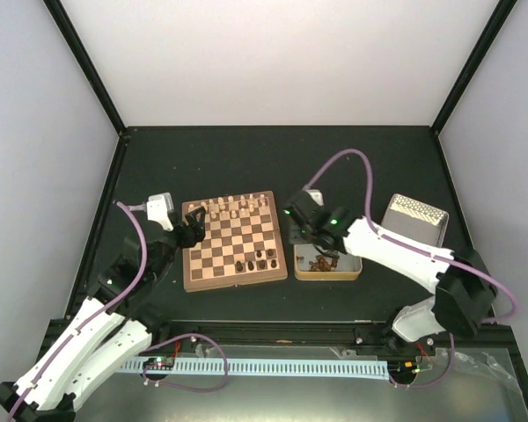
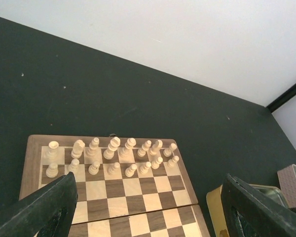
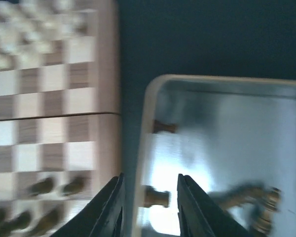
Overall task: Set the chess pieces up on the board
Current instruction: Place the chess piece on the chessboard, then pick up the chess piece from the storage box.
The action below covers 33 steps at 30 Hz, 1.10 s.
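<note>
Hovering at the left wall of the shiny metal tin point(image 3: 227, 128), the right gripper point(image 3: 150, 210) has its jaws parted and grips nothing. One finger is outside the tin's rim and the other inside. Between them, touched by neither, one of the chess pieces point(image 3: 157, 197) lies on its side on the tin floor. It is a tiny dark brown turned wooden man with a narrow stem and a round foot. Another lies against the same wall farther along, and a blurred heap sits deeper in the tin. A handful more stand upright on the near rows of the board point(image 1: 235, 242), toward its right side, each much narrower than its square.

The board has light and dark brown checks, a reddish-brown border and a seam across its middle. It lies flat on the dark table point(image 1: 246, 158), just left of the tin. Pale cream chessmen point(image 2: 113, 148) fill its two far rows. The left gripper point(image 2: 153, 217) hangs at the board's left edge, jaws spread wide and empty.
</note>
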Available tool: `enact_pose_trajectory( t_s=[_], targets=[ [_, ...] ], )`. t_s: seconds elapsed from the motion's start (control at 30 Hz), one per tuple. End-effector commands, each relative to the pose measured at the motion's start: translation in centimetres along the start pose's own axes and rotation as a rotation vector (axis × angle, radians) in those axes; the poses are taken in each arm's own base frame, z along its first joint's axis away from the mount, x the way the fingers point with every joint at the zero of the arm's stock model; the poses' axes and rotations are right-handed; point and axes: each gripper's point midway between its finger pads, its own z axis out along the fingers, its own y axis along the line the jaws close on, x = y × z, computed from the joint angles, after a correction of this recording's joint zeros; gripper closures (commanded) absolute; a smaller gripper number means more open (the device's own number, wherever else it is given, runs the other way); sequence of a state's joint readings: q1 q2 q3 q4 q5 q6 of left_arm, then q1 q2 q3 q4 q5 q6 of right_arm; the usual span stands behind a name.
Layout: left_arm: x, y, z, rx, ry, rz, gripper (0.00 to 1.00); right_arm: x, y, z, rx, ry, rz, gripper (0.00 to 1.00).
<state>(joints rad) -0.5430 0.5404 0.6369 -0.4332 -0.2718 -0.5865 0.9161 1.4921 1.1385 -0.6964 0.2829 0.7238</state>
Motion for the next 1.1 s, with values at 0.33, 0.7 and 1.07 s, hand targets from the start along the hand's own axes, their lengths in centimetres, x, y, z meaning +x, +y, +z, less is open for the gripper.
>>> enact_pose_trajectory(
  t_s=[0.33,0.7,1.07],
  targets=[
    [-1.0,-2.3,0.5,0.098,-0.01,0.022,0.19,7.4,-12.6,3.9,0.214,0.15,0.227,0.77],
    [-0.8,-2.2,0.6,0.092,-0.003,0.022,0.18,9.4,-13.1,5.6,0.251,0.229,0.196,0.77],
    [-0.7,-2.1,0.6,0.089,0.001,0.023,0.19,8.4,-13.3,6.1,0.27,0.187,0.165,0.88]
  ],
)
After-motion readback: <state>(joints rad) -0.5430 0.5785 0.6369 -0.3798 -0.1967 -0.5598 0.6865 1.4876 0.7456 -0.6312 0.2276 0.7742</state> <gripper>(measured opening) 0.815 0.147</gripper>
